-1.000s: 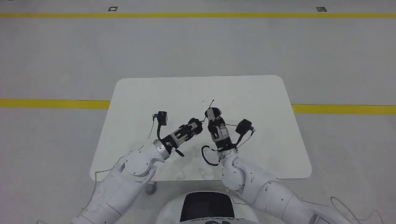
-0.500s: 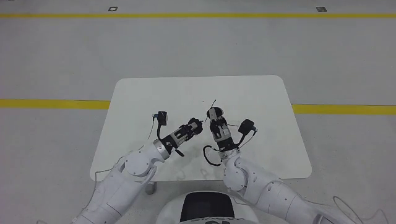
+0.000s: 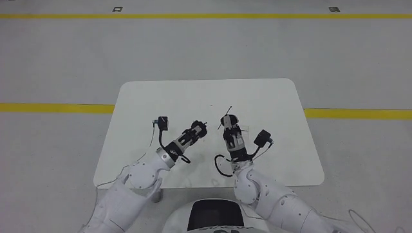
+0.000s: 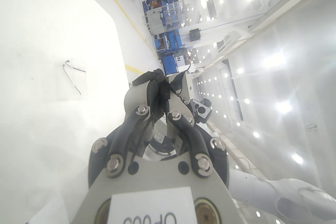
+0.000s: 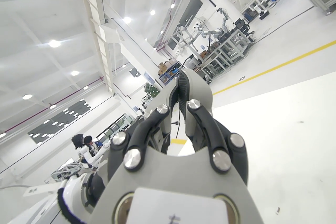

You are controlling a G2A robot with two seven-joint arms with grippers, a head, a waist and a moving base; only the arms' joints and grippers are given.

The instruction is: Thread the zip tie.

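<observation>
Both grippers hover above the white table (image 3: 270,98) near its front middle, a short gap between them. My right gripper (image 3: 230,121) is shut on a thin black zip tie (image 5: 179,117); the tie's tip (image 3: 228,111) pokes out past the closed pads (image 5: 183,86), and the strap hangs below them. My left gripper (image 3: 199,127) is shut too, its fingertips (image 4: 157,83) pinching a black part of the tie, with a thin strand (image 4: 136,141) trailing back along one finger. The right gripper's grey body (image 4: 183,83) sits just behind the left fingertips.
A thin, wire-like strand (image 4: 71,71) lies loose on the table beyond the grippers. The table has rounded corners, and white floor with a yellow line (image 3: 64,107) lies past its edges.
The two grippers have drawn apart: the right one shifted to the right with the tie's tip, and the left one swung slightly left. Both stayed shut.
</observation>
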